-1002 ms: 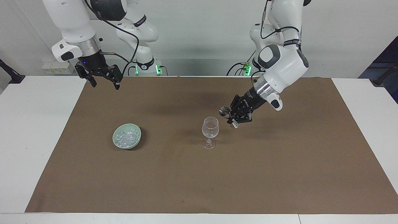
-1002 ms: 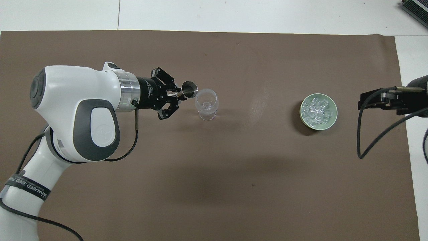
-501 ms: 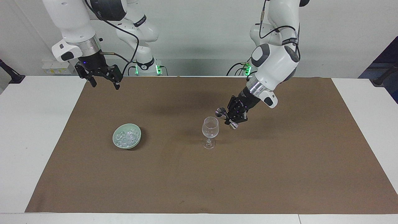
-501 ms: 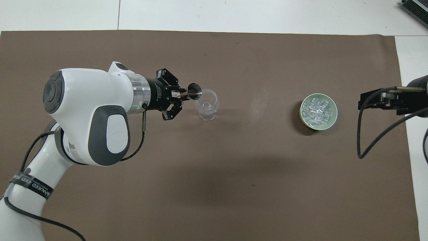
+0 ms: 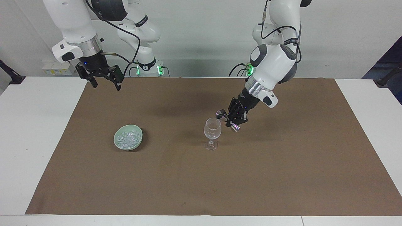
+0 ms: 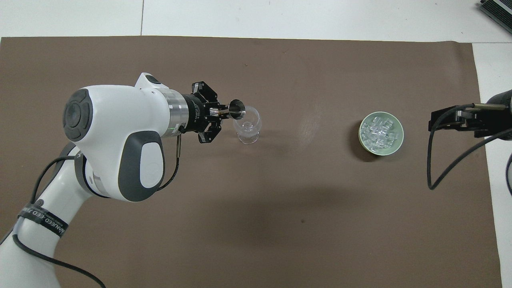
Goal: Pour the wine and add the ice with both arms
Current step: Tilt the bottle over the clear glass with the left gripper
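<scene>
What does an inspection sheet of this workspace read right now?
Surface: brown mat on a white table.
Job's things: wine glass upright mid-mat; ice heaped in a pale green bowl toward the right arm's end; steel jigger tilted at the glass rim.
Clutter: dark ridged object beyond the mat's far right corner.
Hands: left hand shut on the jigger beside the glass; right hand open, waiting above the mat's edge.
Cables: black cable hanging from the right arm.
Surroundings: white wall, lit green lights at the arm bases.
</scene>
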